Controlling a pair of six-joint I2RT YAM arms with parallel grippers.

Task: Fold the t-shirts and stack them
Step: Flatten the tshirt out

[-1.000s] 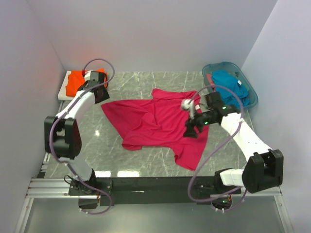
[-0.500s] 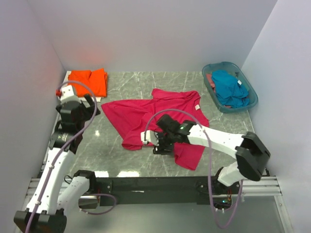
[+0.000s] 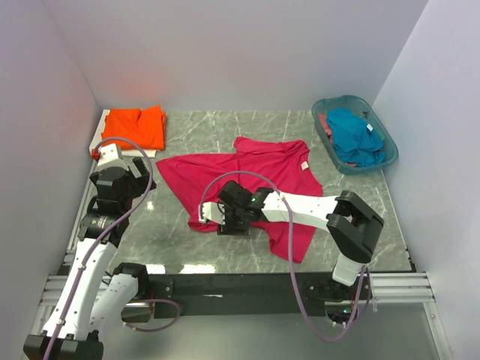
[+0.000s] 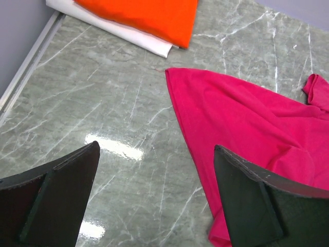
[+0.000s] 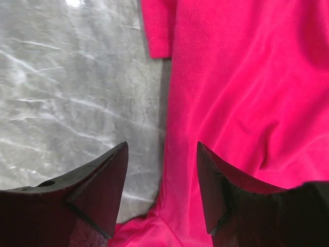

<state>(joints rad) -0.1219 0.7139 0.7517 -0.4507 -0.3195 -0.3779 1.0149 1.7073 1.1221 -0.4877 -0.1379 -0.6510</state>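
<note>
The magenta-red t-shirt (image 3: 247, 180) lies spread and rumpled on the marble table, its white neck label (image 3: 305, 166) at the right. The orange t-shirt (image 3: 136, 126) lies folded at the back left. The teal-blue t-shirt (image 3: 354, 135) sits in the basket. My right gripper (image 3: 229, 223) is open, low over the red shirt's front-left hem; in the right wrist view (image 5: 162, 149) the shirt's edge (image 5: 241, 77) runs between the fingers. My left gripper (image 3: 141, 177) is open and empty, above bare table just left of the red shirt (image 4: 247, 118); its wrist view also shows the orange shirt (image 4: 149, 15).
The translucent teal basket (image 3: 386, 135) stands at the back right. A folded white t-shirt lies under the orange shirt. Walls close the left, back and right sides. The black rail with the arm bases runs along the near edge (image 3: 240, 285).
My right arm has swung from the shirt's right side across to its front-left hem. My left arm has drawn back from the orange shirt to the table's left side.
</note>
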